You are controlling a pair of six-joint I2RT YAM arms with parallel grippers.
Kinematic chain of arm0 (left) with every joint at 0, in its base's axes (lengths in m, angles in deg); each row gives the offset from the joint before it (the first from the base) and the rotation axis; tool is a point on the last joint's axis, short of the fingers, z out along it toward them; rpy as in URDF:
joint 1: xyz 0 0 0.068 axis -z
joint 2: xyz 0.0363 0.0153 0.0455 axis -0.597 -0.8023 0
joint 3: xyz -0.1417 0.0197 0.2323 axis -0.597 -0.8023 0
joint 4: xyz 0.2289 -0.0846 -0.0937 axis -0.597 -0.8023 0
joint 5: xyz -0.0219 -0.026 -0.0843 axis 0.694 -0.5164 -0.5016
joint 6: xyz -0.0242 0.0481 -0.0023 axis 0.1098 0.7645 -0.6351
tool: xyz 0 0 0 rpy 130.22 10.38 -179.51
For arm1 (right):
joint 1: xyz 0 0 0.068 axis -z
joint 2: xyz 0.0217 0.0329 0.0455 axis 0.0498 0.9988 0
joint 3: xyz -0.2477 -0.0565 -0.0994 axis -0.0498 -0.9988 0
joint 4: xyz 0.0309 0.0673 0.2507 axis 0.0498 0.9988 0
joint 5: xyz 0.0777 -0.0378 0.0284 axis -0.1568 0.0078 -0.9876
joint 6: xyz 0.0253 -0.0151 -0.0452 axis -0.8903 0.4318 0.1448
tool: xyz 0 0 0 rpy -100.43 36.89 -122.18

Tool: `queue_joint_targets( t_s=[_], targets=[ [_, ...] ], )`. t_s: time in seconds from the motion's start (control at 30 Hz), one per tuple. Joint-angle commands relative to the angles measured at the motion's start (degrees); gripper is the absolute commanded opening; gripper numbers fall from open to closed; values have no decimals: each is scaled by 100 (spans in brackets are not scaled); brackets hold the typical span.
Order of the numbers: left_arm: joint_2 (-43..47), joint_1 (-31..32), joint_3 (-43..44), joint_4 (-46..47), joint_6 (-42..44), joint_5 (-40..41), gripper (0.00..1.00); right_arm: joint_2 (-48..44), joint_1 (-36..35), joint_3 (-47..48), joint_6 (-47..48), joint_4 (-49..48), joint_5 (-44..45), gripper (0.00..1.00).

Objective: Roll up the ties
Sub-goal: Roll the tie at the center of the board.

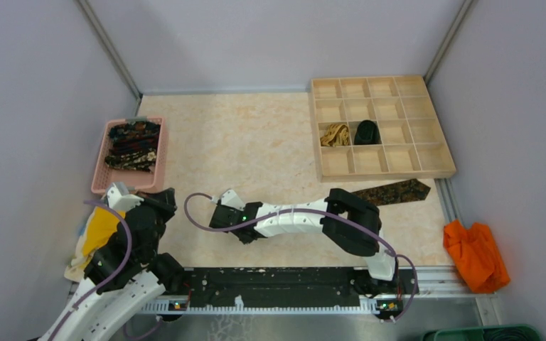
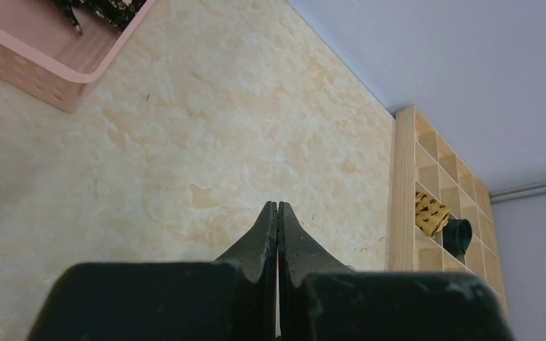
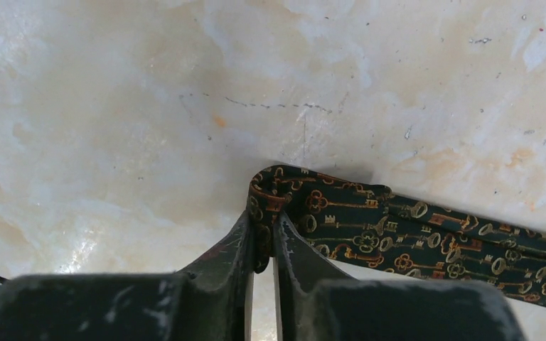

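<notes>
A dark tie with a gold key pattern lies flat on the table, its wide end right of the right arm. My right gripper is shut on its folded narrow end; the rest of the tie trails to the right. In the top view the right gripper sits low at the table's front middle. My left gripper is shut and empty, above bare table near the pink basket. Several dark patterned ties lie in that basket. A rolled tan-gold tie and a rolled black tie sit in the wooden box.
The wooden compartment box stands at the back right and also shows in the left wrist view. An orange cloth lies off the table's right edge. A yellow cloth lies under the left arm. Grey walls enclose three sides.
</notes>
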Motion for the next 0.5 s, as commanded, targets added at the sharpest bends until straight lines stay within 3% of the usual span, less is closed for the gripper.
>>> queue_joint_targets(
  t_s=[0.0, 0.27, 0.47],
  targets=[
    [-41, -28, -82, 233, 209, -42, 0, 220, -44, 284, -243, 162, 71, 0],
    [-778, -26, -372, 970, 314, -351, 0, -567, 3, -115, -291, -677, -437, 0],
    [-1232, -28, -361, 1554, 583, -435, 0, -1763, 538, -1390, -606, -2158, -2240, 0]
  ],
)
